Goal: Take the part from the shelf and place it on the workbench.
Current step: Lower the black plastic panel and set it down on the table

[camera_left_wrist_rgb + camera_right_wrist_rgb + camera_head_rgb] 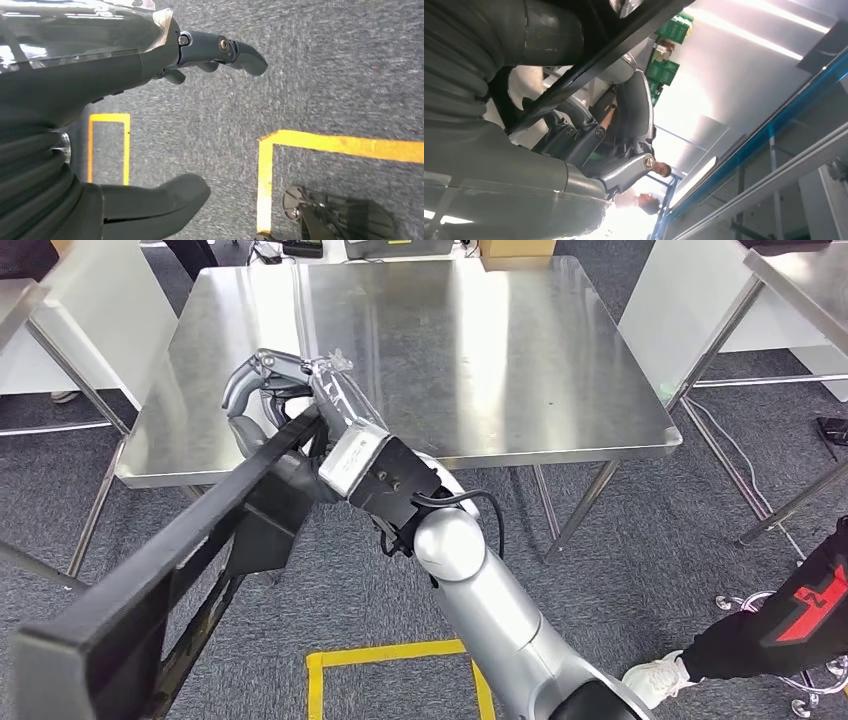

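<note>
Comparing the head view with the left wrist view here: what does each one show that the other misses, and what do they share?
Head view alone: the right hand grips a long black part and holds it over the near edge of the steel workbench; a person's shoe stands on the carpet at the lower right.

Left wrist view alone: the left hand, fingers apart and holding nothing, hangs over the floor, with a dark caster base below it.

Both: grey carpet marked with yellow floor tape.
</note>
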